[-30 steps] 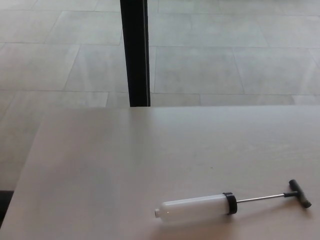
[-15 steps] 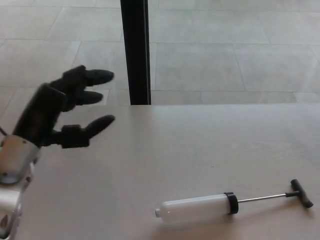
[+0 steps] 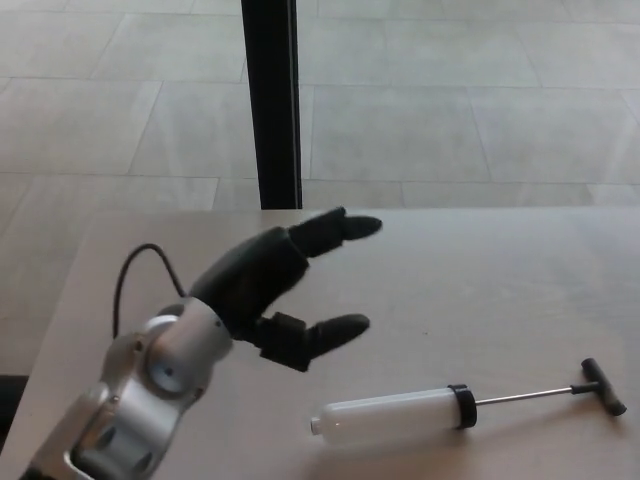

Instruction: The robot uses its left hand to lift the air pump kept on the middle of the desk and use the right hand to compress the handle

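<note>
The tabletop [image 3: 520, 270] fills the lower view. The left hand [image 3: 275, 290] hovers above it, fingers [image 3: 340, 227] spread and empty, up-left of the pump [image 3: 395, 417]. The pump lies flat near the front edge, apparently untouched, with its rod extended and its handle [image 3: 602, 387] to the right.
</note>
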Available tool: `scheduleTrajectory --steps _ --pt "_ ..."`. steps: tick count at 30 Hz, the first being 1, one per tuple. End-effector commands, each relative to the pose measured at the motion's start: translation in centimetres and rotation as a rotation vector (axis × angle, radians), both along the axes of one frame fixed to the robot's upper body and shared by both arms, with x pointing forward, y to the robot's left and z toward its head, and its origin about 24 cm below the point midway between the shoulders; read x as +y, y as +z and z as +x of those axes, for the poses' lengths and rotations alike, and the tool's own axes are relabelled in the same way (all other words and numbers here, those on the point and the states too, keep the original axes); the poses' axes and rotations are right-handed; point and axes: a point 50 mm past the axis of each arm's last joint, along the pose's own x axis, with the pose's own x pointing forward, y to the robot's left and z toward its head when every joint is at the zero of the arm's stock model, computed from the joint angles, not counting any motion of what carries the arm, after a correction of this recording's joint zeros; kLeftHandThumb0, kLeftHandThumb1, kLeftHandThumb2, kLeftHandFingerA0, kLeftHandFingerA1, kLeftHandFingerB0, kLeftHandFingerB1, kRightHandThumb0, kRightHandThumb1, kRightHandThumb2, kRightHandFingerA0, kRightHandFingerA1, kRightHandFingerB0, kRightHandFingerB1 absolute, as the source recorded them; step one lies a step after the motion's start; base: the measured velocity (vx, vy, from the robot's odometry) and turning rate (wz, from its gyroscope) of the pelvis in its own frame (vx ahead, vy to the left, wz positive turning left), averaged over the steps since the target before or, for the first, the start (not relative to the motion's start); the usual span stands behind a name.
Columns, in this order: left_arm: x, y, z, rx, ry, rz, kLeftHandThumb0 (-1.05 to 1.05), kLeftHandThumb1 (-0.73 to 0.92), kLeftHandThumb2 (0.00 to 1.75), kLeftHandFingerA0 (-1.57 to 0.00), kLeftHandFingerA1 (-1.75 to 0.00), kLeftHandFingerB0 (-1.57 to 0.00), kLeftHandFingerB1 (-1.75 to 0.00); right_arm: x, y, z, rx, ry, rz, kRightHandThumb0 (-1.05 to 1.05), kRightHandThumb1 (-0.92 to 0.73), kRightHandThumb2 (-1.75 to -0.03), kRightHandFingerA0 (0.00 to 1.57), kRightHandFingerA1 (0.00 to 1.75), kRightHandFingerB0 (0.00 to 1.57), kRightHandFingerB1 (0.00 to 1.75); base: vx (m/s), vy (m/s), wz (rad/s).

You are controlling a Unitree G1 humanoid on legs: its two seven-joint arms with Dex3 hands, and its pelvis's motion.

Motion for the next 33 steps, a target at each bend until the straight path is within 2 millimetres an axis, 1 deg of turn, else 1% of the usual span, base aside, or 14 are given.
scheduleTrajectory --steps 1,3,6,13,15,18,19,20,23,24,25,28,32,33 --pt "-7.0 -6.9 -4.2 0.034 -0.115 0.685 -0.93 0.6 1.05 -0.05 -0.43 -0.11 -0.4 2.5 1.2 1.1 0.004 0.05 -0.066 -0.78 -0.92 -0.78 0.38 0.45 0.34 0.37 0.0 0.0 0.0" --pt "-7.1 -7.5 -4.5 0.038 -0.107 0.689 -0.97 0.78 0.65 -0.02 -0.44 -0.14 -0.31 2.6 1.2 1.2 -0.001 0.051 -0.059 -0.79 -0.92 -0.75 0.4 0.45 0.36 0.37 0.0 0.0 0.0" --pt "-7.3 -8.3 -4.9 0.033 -0.109 0.749 -0.99 0.65 1.09 -0.01 -0.33 -0.09 -0.33 2.6 1.2 1.2 -0.004 0.051 -0.065 -0.8 -0.92 -0.76 0.41 0.46 0.38 0.38 0.0 0.0 0.0" --pt "-6.5 -10.0 -5.9 -0.032 -0.125 0.852 -0.95 0.8 0.65 0.0 -0.38 -0.14 -0.31 2.8 1.3 1.3 -0.015 0.058 -0.055 -0.81 -0.78 -0.95 0.36 0.51 0.38 0.47 0.0 0.0 0.0" --pt "-6.2 -10.1 -6.0 -0.051 -0.114 0.869 -0.92 0.61 1.05 0.0 -0.32 -0.1 -0.38 2.8 1.4 1.4 -0.017 0.057 -0.055 -0.81 -0.78 -0.95 0.36 0.51 0.38 0.47 0.0 0.0 0.0" --pt "-5.6 -10.4 -6.0 -0.089 -0.102 0.921 -0.97 0.79 0.66 0.0 -0.4 -0.15 -0.33 2.9 1.4 1.3 -0.016 0.056 -0.057 -0.8 -0.78 -0.95 0.36 0.51 0.39 0.47 0.0 0.0 0.0" --pt "-5.4 -10.5 -6.0 -0.101 -0.088 0.922 -0.92 0.59 1.03 -0.01 -0.34 -0.12 -0.43 2.9 1.4 1.3 -0.021 0.052 -0.052 -0.74 -0.92 -0.76 0.38 0.44 0.43 0.41 0.0 0.0 0.0" --pt "-5.2 -10.6 -6.0 -0.102 -0.077 0.922 -0.92 0.59 1.02 -0.01 -0.34 -0.13 -0.42 2.9 1.5 1.3 -0.024 0.048 -0.051 -0.74 -0.82 -1.2 0.33 0.54 0.38 0.53 0.0 0.0 0.0" --pt "-4.5 -10.7 -5.6 -0.106 -0.031 0.941 -0.96 0.79 0.65 0.0 -0.39 -0.15 -0.34 2.8 1.6 1.4 -0.023 0.031 -0.057 -0.75 -0.81 -1.2 0.36 0.55 0.4 0.53 0.0 0.0 0.0" --pt "-4.3 -10.7 -5.6 -0.115 -0.025 0.945 -0.91 0.61 1.05 0.0 -0.36 -0.08 -0.44 2.7 1.6 1.4 -0.025 0.025 -0.054 -0.77 -0.92 -0.72 0.44 0.43 0.49 0.4 0.0 0.0 0.0" --pt "-4.0 -10.7 -5.5 -0.131 -0.008 0.941 -0.92 0.79 0.64 0.0 -0.46 -0.19 -0.36 2.6 1.6 1.3 -0.029 0.018 -0.05 -0.77 -0.8 -1.19 0.35 0.54 0.42 0.54 0.0 0.0 0.0" --pt "-3.5 -10.5 -5.3 -0.153 0.026 0.89 -0.95 0.63 1.03 -0.04 -0.43 -0.17 -0.49 2.4 1.6 1.4 -0.031 0.021 -0.05 -0.78 -0.92 -0.77 0.39 0.44 0.47 0.42 0.0 0.0 0.0" --pt "-3.4 -10.8 -5.4 -0.201 0.073 0.859 -0.87 0.76 0.63 -0.09 -0.54 -0.29 -0.37 2.6 1.5 1.3 -0.035 0.017 -0.051 -0.83 -0.74 -0.95 0.4 0.51 0.45 0.49 0.0 0.0 0.0" --pt "-3.4 -10.9 -5.5 -0.218 0.084 0.848 -0.85 0.58 0.99 -0.07 -0.55 -0.21 -0.49 2.6 1.5 1.3 -0.036 0.018 -0.055 -0.83 -0.75 -0.96 0.4 0.51 0.46 0.49 0.0 0.0 0.0"
